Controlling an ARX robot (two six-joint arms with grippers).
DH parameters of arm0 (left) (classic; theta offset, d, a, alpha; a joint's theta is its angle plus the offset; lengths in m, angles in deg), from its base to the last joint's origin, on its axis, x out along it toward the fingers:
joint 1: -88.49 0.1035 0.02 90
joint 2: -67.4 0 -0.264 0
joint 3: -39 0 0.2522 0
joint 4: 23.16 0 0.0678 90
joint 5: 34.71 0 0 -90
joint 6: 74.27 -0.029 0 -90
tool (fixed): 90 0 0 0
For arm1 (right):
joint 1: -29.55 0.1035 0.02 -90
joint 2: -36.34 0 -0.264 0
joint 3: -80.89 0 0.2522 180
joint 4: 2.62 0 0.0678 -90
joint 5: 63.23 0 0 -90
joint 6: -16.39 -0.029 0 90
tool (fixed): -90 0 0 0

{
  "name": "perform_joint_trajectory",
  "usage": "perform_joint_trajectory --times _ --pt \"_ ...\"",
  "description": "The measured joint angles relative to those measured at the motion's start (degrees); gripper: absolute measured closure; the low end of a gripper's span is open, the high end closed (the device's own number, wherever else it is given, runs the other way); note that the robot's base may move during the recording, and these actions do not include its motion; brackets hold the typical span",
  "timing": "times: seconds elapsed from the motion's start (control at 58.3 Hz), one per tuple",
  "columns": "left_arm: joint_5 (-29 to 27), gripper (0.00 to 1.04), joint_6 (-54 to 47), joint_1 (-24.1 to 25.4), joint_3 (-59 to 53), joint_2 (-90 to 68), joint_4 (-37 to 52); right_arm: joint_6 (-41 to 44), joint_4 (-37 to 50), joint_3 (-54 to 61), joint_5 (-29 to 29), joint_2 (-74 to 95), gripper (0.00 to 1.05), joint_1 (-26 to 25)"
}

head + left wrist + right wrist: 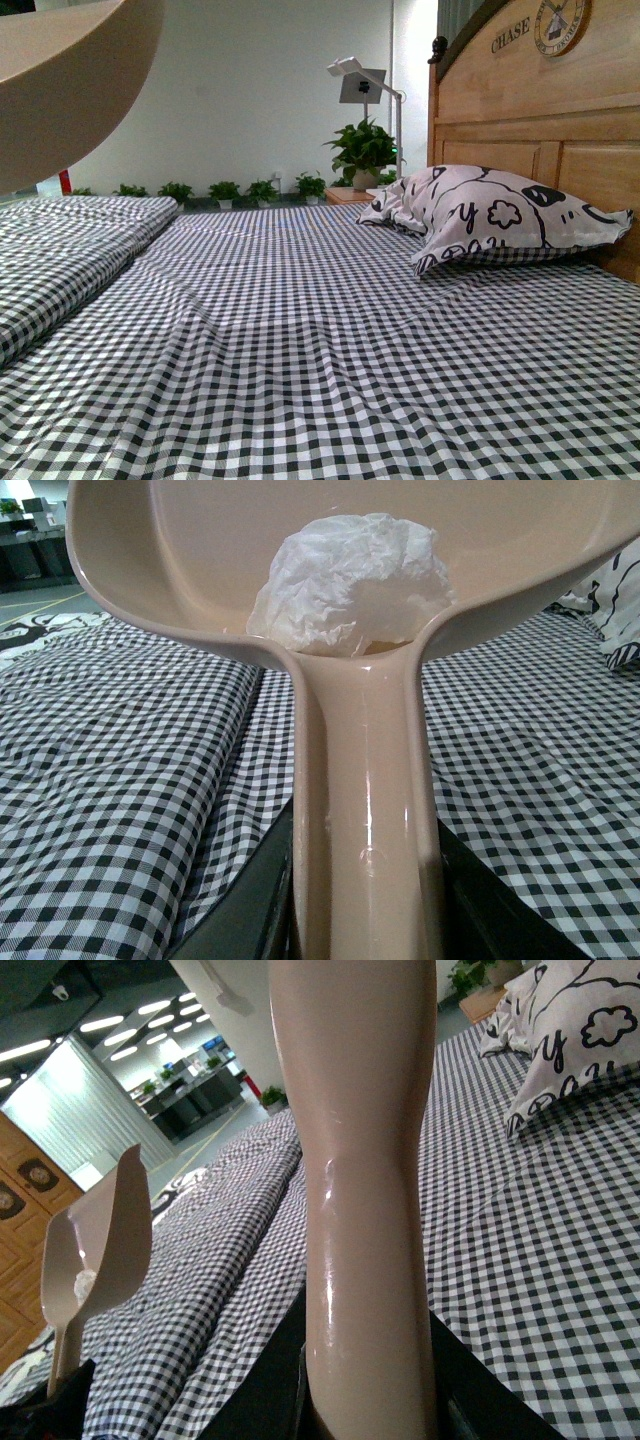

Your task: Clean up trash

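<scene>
One wad of trash (pixel 348 580) sits in the dustpan (pixel 180 570), which the left gripper (pixel 365 920) clamps by the handle, raised off the bed (pixel 320 340), likely for carrying. Right gripper (pixel 370 1410) clasps a beige handle (pixel 360 1160).

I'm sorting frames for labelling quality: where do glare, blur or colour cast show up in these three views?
Front view: greenish cast, soft focus; the dustpan is a near blur at upper left. Left wrist view: sharp, with a glare streak down the dustpan's handle; the trash is bright but keeps its creases. Right wrist view: a beige handle with streaky highlights fills the middle; ceiling lights glare behind.
</scene>
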Motion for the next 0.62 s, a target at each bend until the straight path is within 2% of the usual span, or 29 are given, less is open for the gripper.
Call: perform_joint_trajectory --times 0.617 --pt "0.0 0.78 0.0 0.0 0.0 0.0 0.0 0.0 0.0 0.0 0.0 0.0 0.86 0.0"
